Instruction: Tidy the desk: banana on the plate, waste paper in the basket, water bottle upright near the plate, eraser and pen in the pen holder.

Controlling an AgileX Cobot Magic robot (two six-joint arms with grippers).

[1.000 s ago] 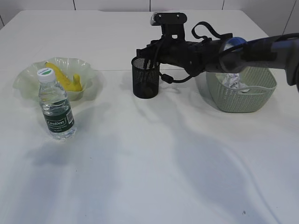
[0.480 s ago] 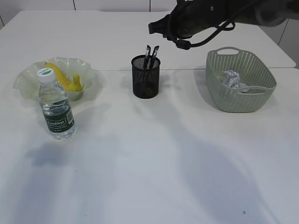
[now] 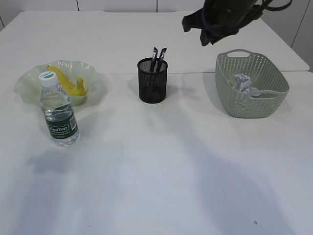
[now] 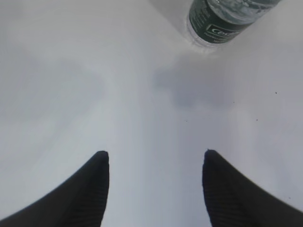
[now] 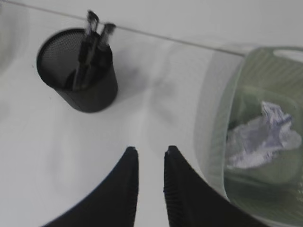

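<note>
The banana (image 3: pixel 68 83) lies on the pale green plate (image 3: pixel 29 81) at the left. The water bottle (image 3: pixel 58 115) stands upright just in front of the plate; its base shows in the left wrist view (image 4: pixel 227 19). Two black pens (image 3: pixel 157 56) stand in the black mesh pen holder (image 3: pixel 152 85), also in the right wrist view (image 5: pixel 90 90). Crumpled paper (image 3: pixel 244 83) lies in the green basket (image 3: pixel 254 105). The eraser is not visible. My right gripper (image 5: pixel 150 151) hangs high between holder and basket, slightly open and empty. My left gripper (image 4: pixel 154 158) is partly open over bare table, short of the bottle.
The white table has a seam running behind the plate, holder and basket. The right arm (image 3: pixel 220 19) hangs at the top of the exterior view, just left of the basket. The left arm is out of the exterior view.
My right arm has lifted away from the pen holder and moved up and to the right, toward the basket. The pens stay standing in the holder. Nothing else has moved.
</note>
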